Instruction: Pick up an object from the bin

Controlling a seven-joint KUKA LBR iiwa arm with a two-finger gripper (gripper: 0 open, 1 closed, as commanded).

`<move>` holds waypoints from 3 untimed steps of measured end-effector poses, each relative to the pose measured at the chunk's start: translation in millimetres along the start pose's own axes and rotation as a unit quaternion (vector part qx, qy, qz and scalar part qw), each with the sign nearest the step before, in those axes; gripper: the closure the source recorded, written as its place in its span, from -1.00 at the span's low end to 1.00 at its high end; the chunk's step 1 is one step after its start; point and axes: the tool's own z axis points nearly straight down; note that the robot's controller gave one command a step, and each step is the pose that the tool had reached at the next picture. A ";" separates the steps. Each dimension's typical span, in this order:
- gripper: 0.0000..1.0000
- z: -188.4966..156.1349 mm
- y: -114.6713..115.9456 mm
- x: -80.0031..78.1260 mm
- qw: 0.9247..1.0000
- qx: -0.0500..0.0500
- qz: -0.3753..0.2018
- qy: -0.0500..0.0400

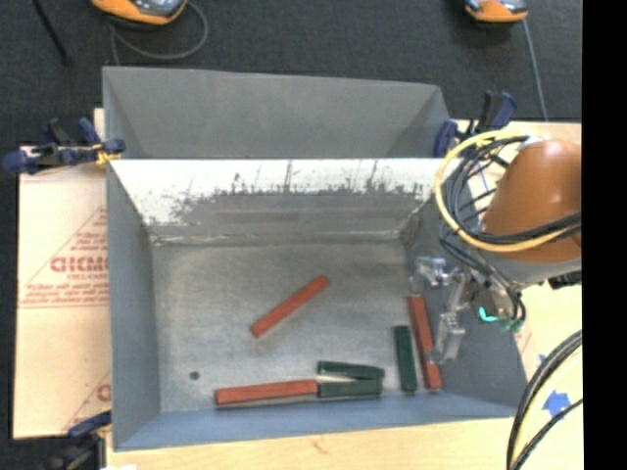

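My gripper hangs at the bin's right side, just right of a thin red stick that lies lengthwise along the right wall. A dark green stick lies beside that red one on its left. Nothing shows held in the gripper.
An orange-red stick lies slantwise in the middle of the floor. Along the front wall lies another red stick, its right end meeting a dark green piece. The arm's orange cover and cables overhang the bin's right rim.
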 end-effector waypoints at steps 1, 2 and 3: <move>-1.00 92.0 -20.4 16.1 0.956 0.002 -0.292 -0.004; -1.00 94.9 8.4 -11.5 0.816 0.002 -0.577 -0.003; 1.00 93.5 8.9 -12.6 0.817 0.002 -0.576 -0.005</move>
